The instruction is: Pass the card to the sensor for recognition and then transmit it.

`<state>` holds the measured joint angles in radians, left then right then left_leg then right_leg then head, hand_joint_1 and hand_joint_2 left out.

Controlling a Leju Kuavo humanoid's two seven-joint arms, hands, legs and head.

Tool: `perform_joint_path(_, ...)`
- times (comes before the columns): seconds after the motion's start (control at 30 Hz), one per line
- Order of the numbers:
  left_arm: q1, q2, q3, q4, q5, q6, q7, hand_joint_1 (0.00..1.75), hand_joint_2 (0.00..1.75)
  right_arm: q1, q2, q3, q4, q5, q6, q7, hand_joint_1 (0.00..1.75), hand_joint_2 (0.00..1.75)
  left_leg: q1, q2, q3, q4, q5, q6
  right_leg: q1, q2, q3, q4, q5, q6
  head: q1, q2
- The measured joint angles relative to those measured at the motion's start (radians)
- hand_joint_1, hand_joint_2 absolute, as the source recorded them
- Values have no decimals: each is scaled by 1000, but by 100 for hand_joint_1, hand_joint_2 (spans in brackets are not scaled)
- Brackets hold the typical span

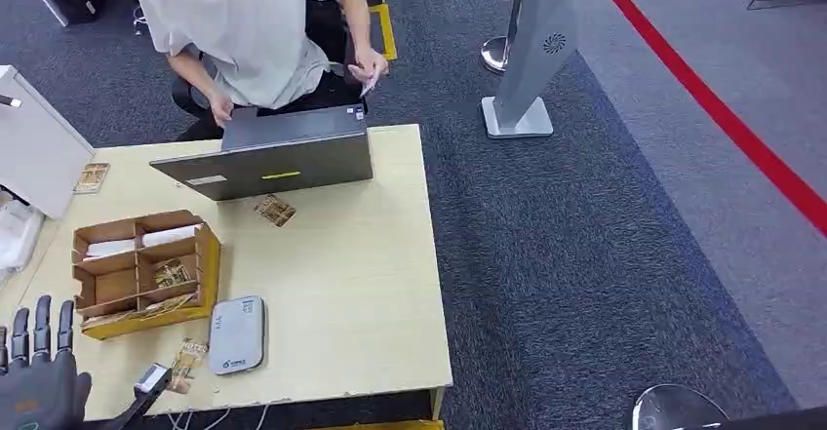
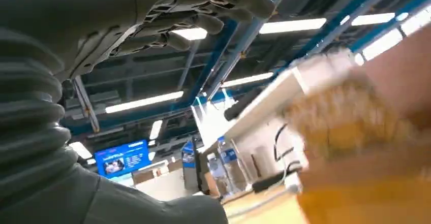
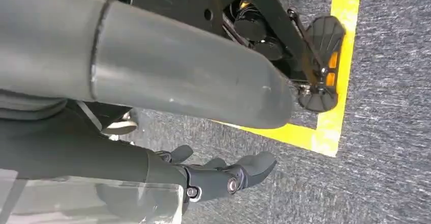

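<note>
Several patterned cards lie on the pale wooden table [image 1: 371, 284]: one card [image 1: 188, 358] beside the grey sensor pad [image 1: 237, 334] near the front edge, one [image 1: 275, 211] in front of the laptop, one [image 1: 91, 177] at the far left. More cards sit in a compartmented cardboard box [image 1: 144, 272]. My left hand [image 1: 39, 371] is raised at the table's front left corner, fingers spread upward and empty, its thumb beside the palm. In the left wrist view the left hand [image 2: 167, 16] holds nothing. My right hand [image 3: 223, 176] hangs low over the carpet, fingers loosely extended and empty.
A person in a white shirt [image 1: 244, 20] sits behind an open grey laptop [image 1: 273, 157], holding a small card-like thing in one hand [image 1: 369, 67]. A white cabinet [image 1: 34, 142] stands at the left. A grey floor stand [image 1: 531, 50] and red barrier belt [image 1: 722, 108] lie to the right.
</note>
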<state>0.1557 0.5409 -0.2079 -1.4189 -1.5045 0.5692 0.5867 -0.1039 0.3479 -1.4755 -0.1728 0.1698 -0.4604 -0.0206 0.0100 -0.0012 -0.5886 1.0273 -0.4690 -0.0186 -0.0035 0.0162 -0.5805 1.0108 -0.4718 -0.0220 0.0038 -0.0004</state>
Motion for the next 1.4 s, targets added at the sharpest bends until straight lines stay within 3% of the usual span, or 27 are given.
perform_joint_path(0.37, -76, -43, 0, 231, 0, 21, -18, 0, 175, 0, 0, 0, -3, 13, 0, 13, 0, 0, 0, 0, 0, 0, 0, 0, 0, 0, 0, 0, 0, 0, 0, 0)
perform_joint_path(0.67, -153, -71, -50, 340, 0, 44, 25, 0, 175, 0, 0, 0, -4, 16, 2, 21, 0, 0, 0, -2, 0, 0, 0, 0, 0, -2, 1, 0, 0, 0, 0, 0)
perform_joint_path(0.97, -229, -84, -164, 382, 0, 41, 82, 0, 175, 0, 0, 1, -5, 16, 6, 19, 0, 0, 0, -3, 0, 0, 1, 0, 0, -3, 1, 0, 0, 0, 0, 0)
perform_joint_path(1.4, -254, -84, -216, 395, 0, 43, 105, 0, 175, 0, 0, 1, -8, 16, 10, 17, 0, 0, 0, -3, 0, 0, 1, 0, 0, -3, 1, 0, 0, 0, 0, 0)
